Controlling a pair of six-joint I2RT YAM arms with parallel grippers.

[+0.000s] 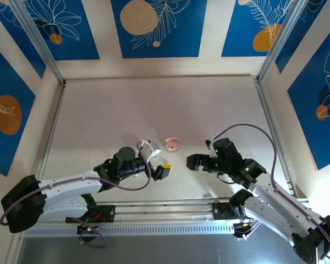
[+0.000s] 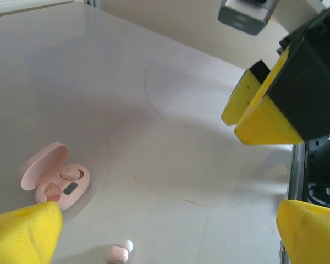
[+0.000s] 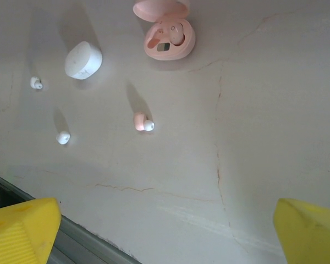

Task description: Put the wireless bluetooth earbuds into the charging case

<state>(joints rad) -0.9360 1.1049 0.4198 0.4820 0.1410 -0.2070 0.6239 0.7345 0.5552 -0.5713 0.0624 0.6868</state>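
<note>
Left tool (image 2: pixel 166 214) and right tool (image 3: pixel 166 206), both wide and empty. Ahead of the right tool: open pink case (image 3: pixel 165 38) with 1 seated earbud (image 3: pixel 176 32), loose pink earbud (image 3: pixel 142 122), white case (image 3: pixel 83 59), 2 white earbuds (image 3: pixel 63 137).

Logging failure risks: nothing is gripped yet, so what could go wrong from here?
The loose pink bud is tiny and rounded; closing on it could flick it away. The white case is shut, so the white buds have nowhere to go yet. Pushing a bud in might slide the open pink case.
</note>
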